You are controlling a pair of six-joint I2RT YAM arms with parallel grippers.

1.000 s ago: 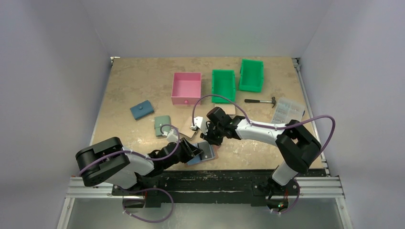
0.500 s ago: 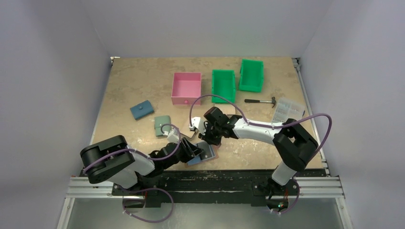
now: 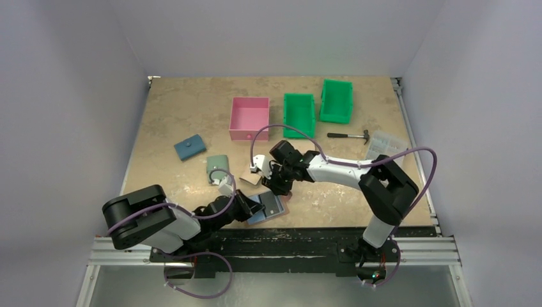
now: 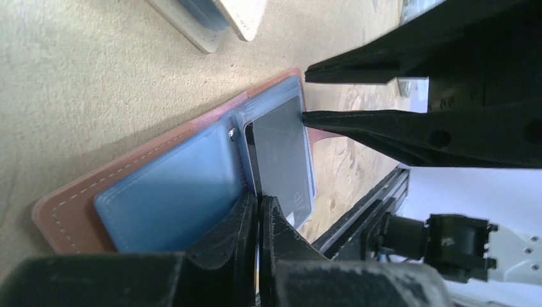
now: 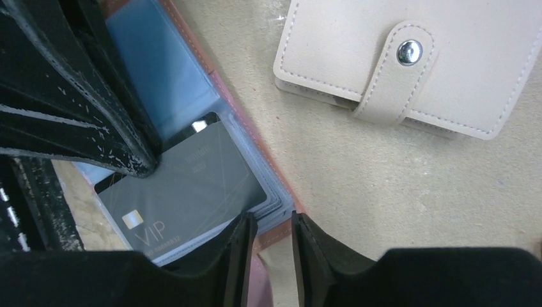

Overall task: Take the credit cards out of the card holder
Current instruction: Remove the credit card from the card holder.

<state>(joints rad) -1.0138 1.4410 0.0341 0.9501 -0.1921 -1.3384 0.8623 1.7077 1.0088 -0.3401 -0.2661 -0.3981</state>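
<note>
Fingers of the left claw [image 4: 259,201] are pressed tight together, their tips meeting at the near edge of the dark card [image 4: 281,147], which sits tucked in the card holder [image 4: 70,214]. Whether they actually pinch the card I cannot tell. The holder lies open on the desk [image 5: 383,192], between the two claws. The right claw [image 5: 270,220] stands narrowly parted, with the holder's leather rim in its gap. Ahead of its tips and to the right, a beige snap wallet [image 5: 415,70] lies closed.
</note>
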